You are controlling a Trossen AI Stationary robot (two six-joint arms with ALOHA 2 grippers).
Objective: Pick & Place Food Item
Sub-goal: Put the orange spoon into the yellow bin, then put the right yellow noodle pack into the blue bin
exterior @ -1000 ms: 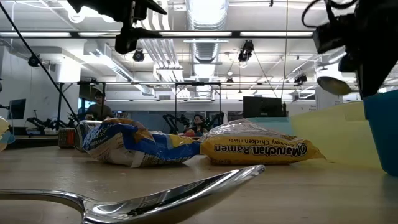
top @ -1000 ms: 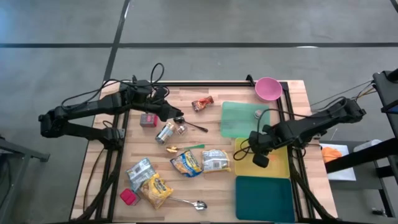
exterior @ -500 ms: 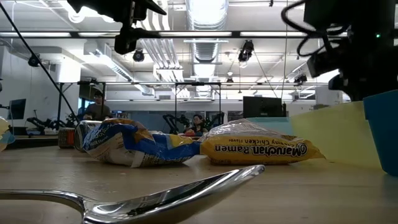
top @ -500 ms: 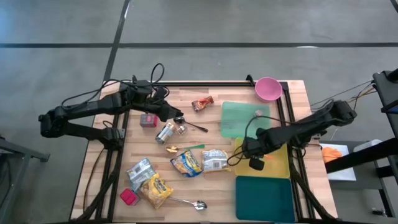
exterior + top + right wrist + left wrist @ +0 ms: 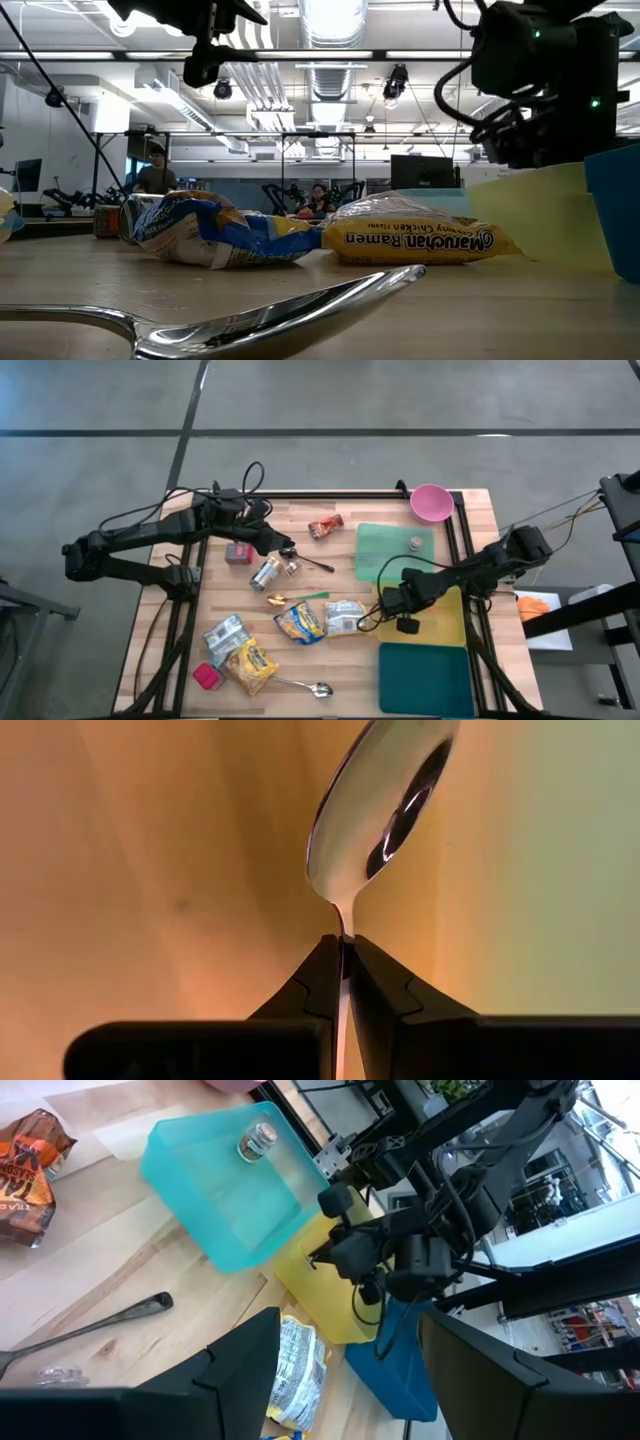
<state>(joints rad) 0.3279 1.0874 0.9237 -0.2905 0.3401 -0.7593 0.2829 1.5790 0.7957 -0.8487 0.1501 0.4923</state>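
Observation:
My right gripper (image 5: 392, 603) points down over the left part of the yellow tray (image 5: 448, 625) and is shut on a metal spoon (image 5: 385, 800). In the low view it (image 5: 530, 130) hangs behind the tray's wall. The food lies on the table to its left: a Maruchan ramen packet (image 5: 346, 617), a yellow-and-blue chip bag (image 5: 300, 624) and a red snack pack (image 5: 326, 526). My left gripper (image 5: 350, 1370) waits open and raised above the left half of the table (image 5: 280, 545), with nothing between its fingers. My right gripper pinches the spoon's thin neck (image 5: 342, 920), just behind the bowl, between its two fingertips. The fingers come from above, pointing down, along the handle. The bowl (image 5: 390, 790) sticks out beyond the fingertips toward the yellow tray's floor; whether it touches I cannot tell.
A green tray (image 5: 385, 555) holding a small jar (image 5: 415, 543) lies beyond the yellow one, a dark teal tray (image 5: 425, 680) nearer. A pink bowl (image 5: 431, 502) stands at the far right corner. Cans, packets and other spoons (image 5: 305, 687) are scattered over the left half.
My right gripper has come down with the spoon toward the yellow tray and shifted toward the table's left, rolling a little. In the low view the spoon's bowl has sunk out of sight behind the tray wall.

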